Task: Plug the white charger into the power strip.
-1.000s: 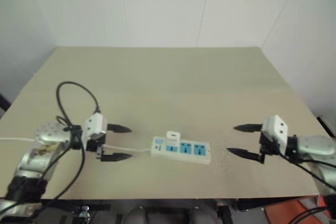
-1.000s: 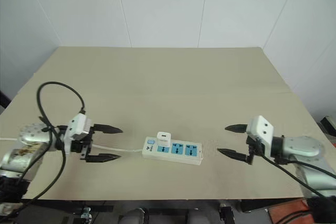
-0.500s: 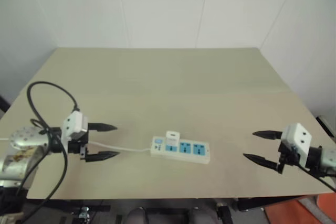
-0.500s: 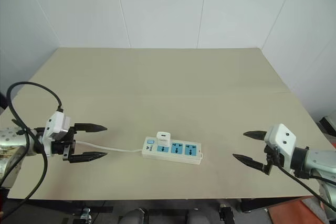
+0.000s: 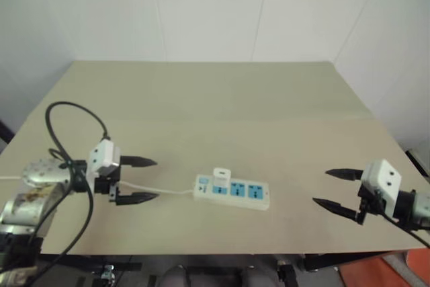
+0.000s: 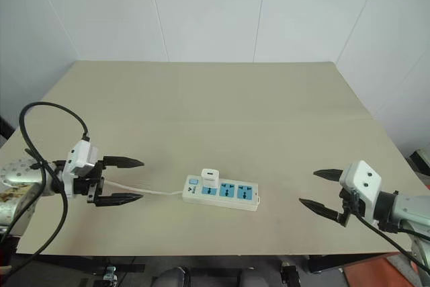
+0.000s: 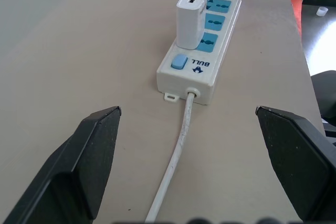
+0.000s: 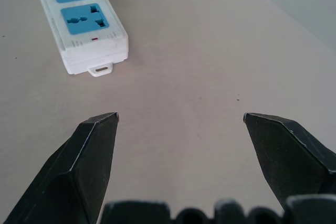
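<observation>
The power strip lies near the table's front edge, a white bar with blue socket faces. The white charger stands upright on the strip at its cord end; in the left wrist view the white charger sits on the socket nearest the blue switch. My left gripper is open, left of the strip, pointing at it with the thin white cord running between its fingers. My right gripper is open, well right of the strip, holding nothing. The strip's far end lies ahead of its fingers.
The beige table stretches back to a white wall. A black cable loops above my left arm. The table's front edge runs just below both grippers. An orange object sits on the floor at the lower right.
Both grippers have drawn apart from the power strip, the left one leftward and the right one rightward toward the table's edge. The charger and strip have not moved. Both grippers stay open.
</observation>
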